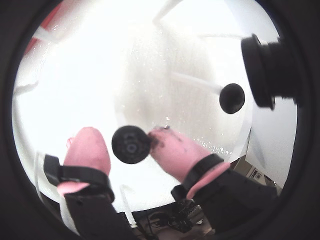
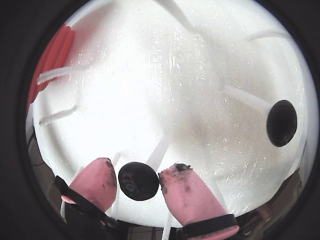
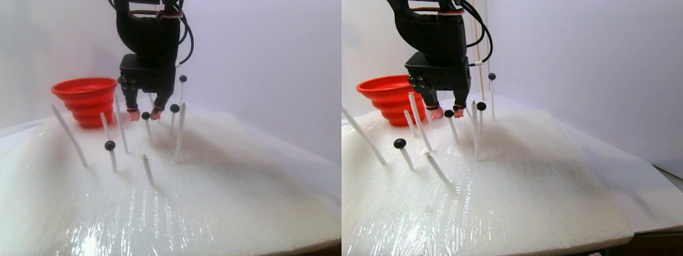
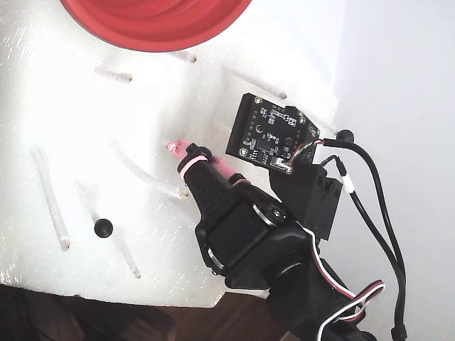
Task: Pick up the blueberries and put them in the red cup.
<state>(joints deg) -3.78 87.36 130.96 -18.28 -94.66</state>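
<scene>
The gripper (image 2: pixel 137 180) has its two pink-tipped fingers (image 2: pixel 185 197) spread to either side of one blueberry (image 2: pixel 138 181), low and centre in both wrist views. The right-hand pad looks to be at the berry's edge or touching it, the left pad stands just off it, so the jaws are open around the berry and not yet clamped. The berry sits on top of a thin white stick (image 3: pixel 148 131) that rises from the white foam board (image 3: pixel 224 192).

To do this step well, I judge the fingers should close slowly and evenly on the berry's widest part, then lift straight along the stick so it slips off without bending the stick or bumping its neighbours. The berry is small and round, so an off-centre pinch may squirt it out.

A second blueberry (image 2: pixel 281 123) shows at the right edge of that wrist view. In the stereo pair, the left half shows others on sticks right of the gripper and one lower left (image 3: pixel 110 145). The red cup (image 3: pixel 85 96) stands at upper left of that half, just left of the arm; in the fixed view it fills the top edge (image 4: pixel 153 32).

The arm (image 3: pixel 149 32) hangs down from the top of the frame, wrist pointing nearly straight down, fingertips low among the sticks
</scene>
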